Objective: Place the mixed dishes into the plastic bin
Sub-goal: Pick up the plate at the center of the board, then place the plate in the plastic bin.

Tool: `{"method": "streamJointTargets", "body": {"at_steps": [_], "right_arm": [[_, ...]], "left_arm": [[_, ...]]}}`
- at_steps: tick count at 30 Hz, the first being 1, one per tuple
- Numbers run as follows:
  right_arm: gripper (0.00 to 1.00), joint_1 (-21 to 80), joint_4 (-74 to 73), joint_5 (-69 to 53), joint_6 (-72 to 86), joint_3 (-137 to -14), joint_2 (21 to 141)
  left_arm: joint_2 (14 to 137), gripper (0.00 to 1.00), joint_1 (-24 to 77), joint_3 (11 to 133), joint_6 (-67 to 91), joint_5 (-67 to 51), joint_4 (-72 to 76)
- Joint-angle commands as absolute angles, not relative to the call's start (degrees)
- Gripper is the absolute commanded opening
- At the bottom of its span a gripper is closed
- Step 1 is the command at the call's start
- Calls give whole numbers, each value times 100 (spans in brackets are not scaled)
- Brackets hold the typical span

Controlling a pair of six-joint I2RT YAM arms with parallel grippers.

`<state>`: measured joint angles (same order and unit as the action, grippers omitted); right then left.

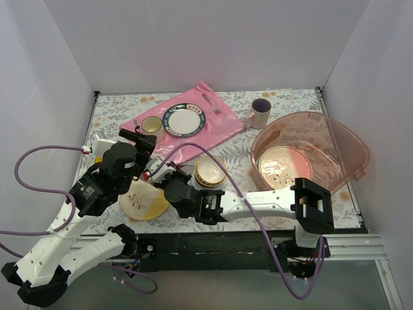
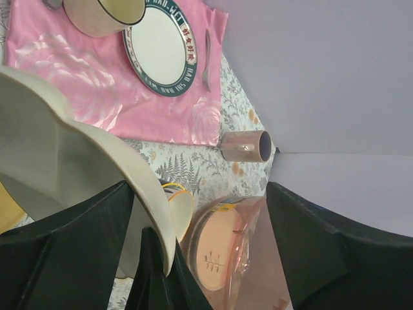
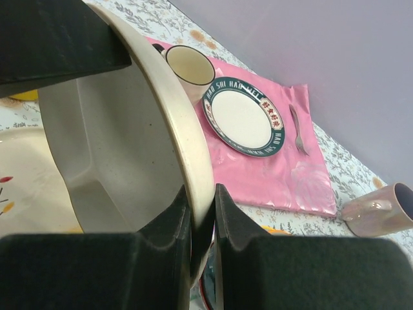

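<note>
The cream divided plate (image 3: 97,142) is up off the table (image 1: 297,100), standing nearly on edge at the lower left of centre in the overhead view, where the two arms meet and mostly hide it. The right end effector (image 3: 201,194) is closed narrowly on its rim, with one finger inside the well and one on the back. The left end effector (image 2: 200,187) gapes wide; the plate's edge lies by one of its fingers but is not clamped. The plastic bin (image 1: 345,145) sits at the right of the frame, well apart, with a pale pink plate (image 1: 284,169) lying flat in it.

The divided plate looks like glazed ceramic: stiff, fairly heavy for a rim pinch, slick and quick to chip. Held by one edge, it will likely want to swing about the fingers, so the thick lip is the right place to hold it — deep, with the weight hanging below. It probably needs lowering into the bin rather than dropping, given the crockery underneath.
</note>
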<state>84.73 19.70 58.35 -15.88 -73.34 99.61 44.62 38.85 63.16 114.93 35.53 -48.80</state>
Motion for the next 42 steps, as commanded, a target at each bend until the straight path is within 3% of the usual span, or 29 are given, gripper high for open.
{"method": "streamJointTargets", "body": {"at_steps": [1,8,19,28,33,42], "right_arm": [[1,8367,2365,5810,-1556,-7628,9317],[1,7823,424,4872,-265,-8453,9123],[1,6716,-1080,3174,615,-9411,8649],[1,5363,-1661,1619,861,-9677,8008],[1,4186,-1740,-191,826,-9431,7638],[1,2691,-2083,-1308,387,-9282,7216]], "left_arm": [[4254,86,3894,6460,15293,3867,-4377],[4149,98,3894,6609,14951,3955,-4447],[3885,98,3894,6522,13880,3867,-4001],[3042,98,3894,5731,10707,3016,-1952],[3172,98,3894,6089,9486,2515,-2502],[3656,98,3894,6267,8060,1995,-3549]]}}
